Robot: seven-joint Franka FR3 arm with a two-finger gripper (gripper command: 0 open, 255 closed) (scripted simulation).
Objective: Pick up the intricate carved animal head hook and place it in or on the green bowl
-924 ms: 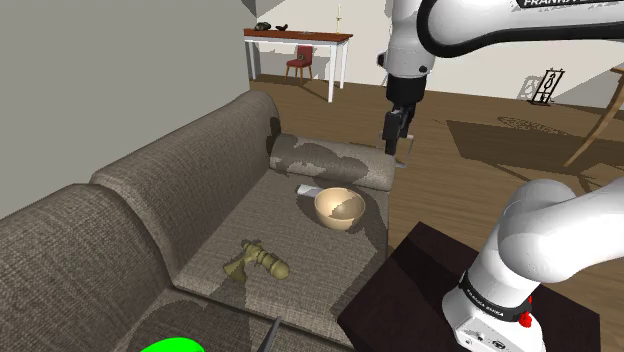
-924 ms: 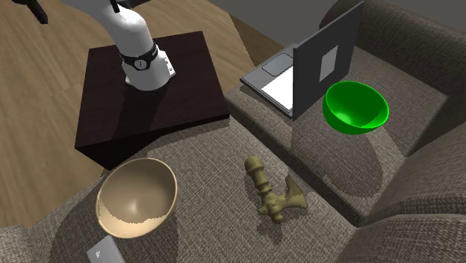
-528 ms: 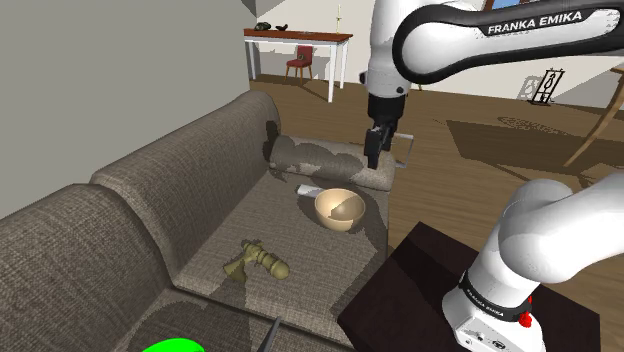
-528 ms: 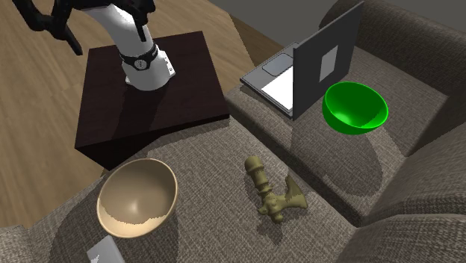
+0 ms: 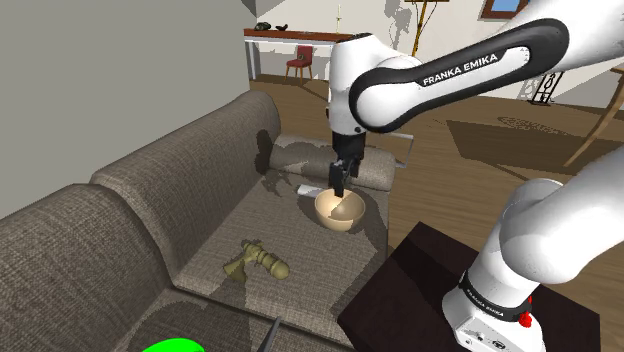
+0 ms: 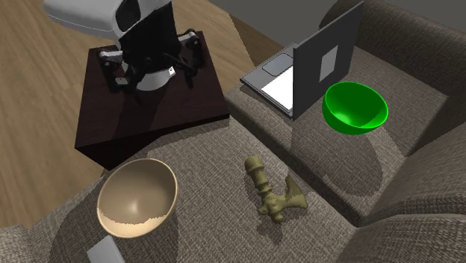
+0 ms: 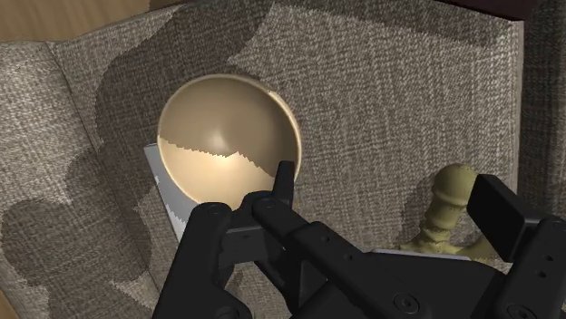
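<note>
The carved animal head hook (image 5: 257,260), olive-tan, lies on its side on the grey sofa seat (image 5: 300,250). In the second exterior view the hook (image 6: 272,190) rests between the tan bowl and the green bowl (image 6: 355,107). The green bowl's rim (image 5: 172,347) peeks in at the shoulder view's bottom edge. My gripper (image 5: 340,185) hangs open just above the tan bowl (image 5: 340,208), well away from the hook. In the wrist view the gripper (image 7: 390,204) holds nothing, and the hook (image 7: 444,213) shows near the right finger. The gripper (image 6: 153,71) appears large near the second exterior view's top.
The tan bowl (image 6: 137,196) sits on the seat with a flat pale card (image 7: 168,195) tucked partly under it. An open laptop (image 6: 306,75) stands upright beside the green bowl. The dark stand (image 6: 149,97) borders the sofa. A bolster cushion (image 5: 310,158) lies at the seat's far end.
The arm has swung toward the shoulder view's left and lowered, from above the far cushion to just over the tan bowl. Hook and bowls have not moved.
</note>
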